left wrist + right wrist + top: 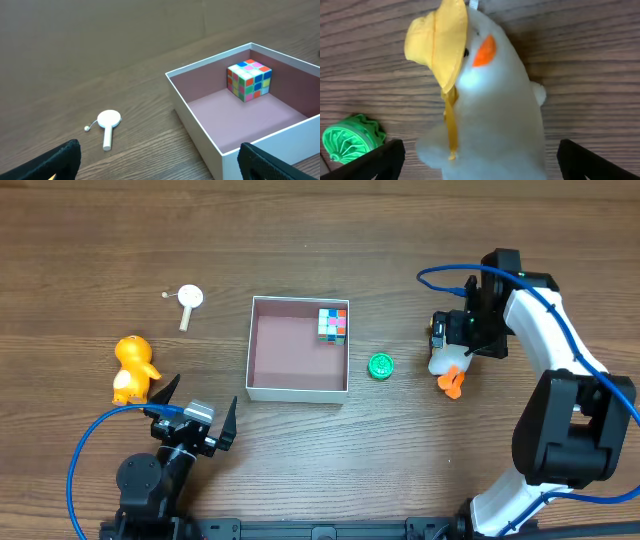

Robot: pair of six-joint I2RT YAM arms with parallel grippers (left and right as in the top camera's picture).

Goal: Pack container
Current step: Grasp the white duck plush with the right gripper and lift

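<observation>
grip: right end effector (480, 150) stood open astride the plush duck (490, 90) | left end effector (198, 408) open, empty | container (297, 391) lay mid-surface, cube (333, 324) in its far-right corner | judged: close on the duck's body, lift clear of the wall

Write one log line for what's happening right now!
container: cube inside | right gripper: open, either side of white duck | left gripper: open, empty | green toy: beside container
</observation>
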